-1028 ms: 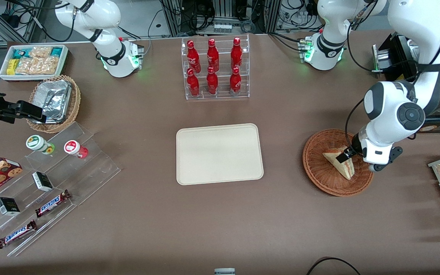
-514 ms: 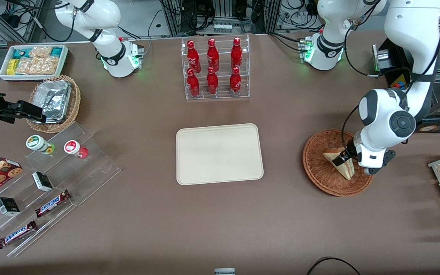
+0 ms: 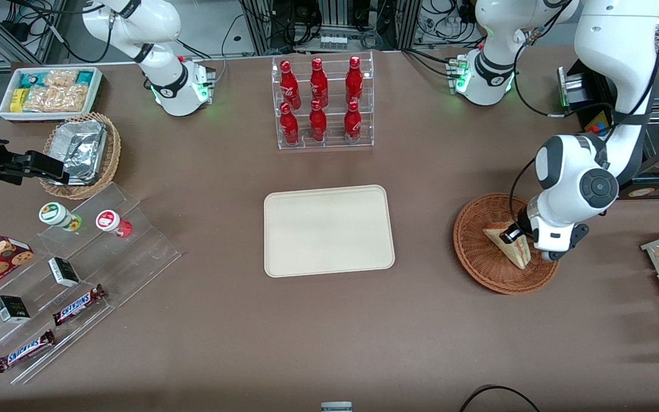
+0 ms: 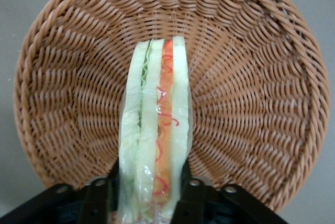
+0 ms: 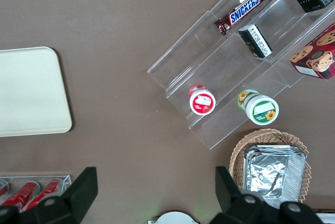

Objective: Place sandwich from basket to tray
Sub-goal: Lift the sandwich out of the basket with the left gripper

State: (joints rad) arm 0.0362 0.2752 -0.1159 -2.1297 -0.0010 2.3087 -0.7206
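The sandwich (image 3: 509, 245) stands on edge in the basket (image 3: 478, 260) — its layered cut side (image 4: 155, 140) faces the wrist camera. The gripper (image 3: 513, 233) is down in the basket, its fingers (image 4: 99, 199) clamped against the sandwich's two bread faces. The tray (image 3: 328, 230) lies well apart, toward the table's middle.

Lighting is even, bright and overhead throughout. The worktop (image 3: 192, 320) shows soft, short shadows only, notably a faint one beside the tray (image 3: 328, 230) on its edge nearer the clear candy rack and another under the basket (image 3: 481, 260). Small glare spots sit on the red bottles (image 3: 318, 100) and the foil (image 3: 78, 150). In the wrist view, the sandwich (image 4: 155, 130) wrap carries mild sheen, and the gripper (image 4: 149, 195) base appears dark and slightly soft.
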